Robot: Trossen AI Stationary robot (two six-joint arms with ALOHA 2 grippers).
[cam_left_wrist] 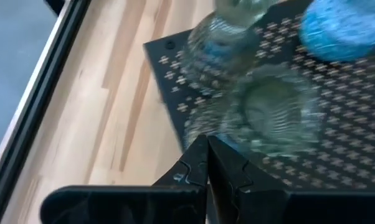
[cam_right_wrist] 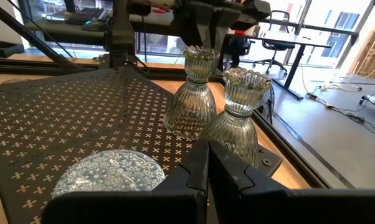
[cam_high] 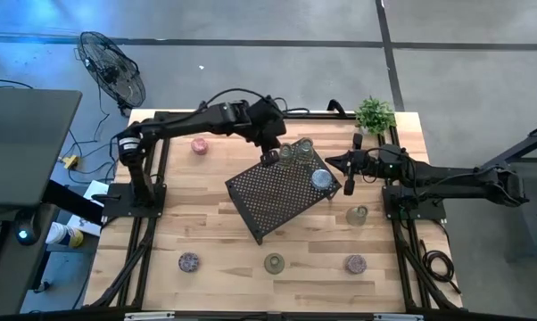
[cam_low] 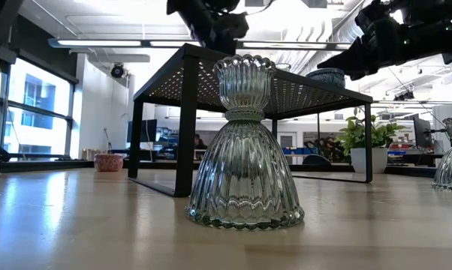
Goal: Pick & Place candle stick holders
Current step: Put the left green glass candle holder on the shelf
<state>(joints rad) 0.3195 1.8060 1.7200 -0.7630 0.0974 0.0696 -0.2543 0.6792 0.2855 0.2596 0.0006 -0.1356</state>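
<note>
The black mesh tray (cam_high: 270,198) stands mid-table. Two clear-greenish holders (cam_high: 286,152) (cam_high: 305,147) stand upright on its far corner, and a blue-topped holder (cam_high: 322,179) on its right part. My left gripper (cam_high: 268,159) is shut just left of the two clear holders, which also show in the left wrist view (cam_left_wrist: 268,115). My right gripper (cam_high: 349,181) is shut and empty by the tray's right edge, near the blue-topped holder (cam_right_wrist: 109,177). On the table stand a pink holder (cam_high: 199,145), a clear one (cam_high: 357,215), and three near the front (cam_high: 189,261) (cam_high: 274,263) (cam_high: 355,263). My left gripper's shut fingertips (cam_left_wrist: 206,146) stand right beside the nearer clear holder's upper part, above the tray's far corner. I cannot tell whether they touch it. The holder stands upright on the mesh.
A small green potted plant (cam_high: 374,113) stands at the table's far right corner, behind my right arm. Black frame rails run along the table's left and right sides. Bare wood lies between the tray and the front row of holders.
</note>
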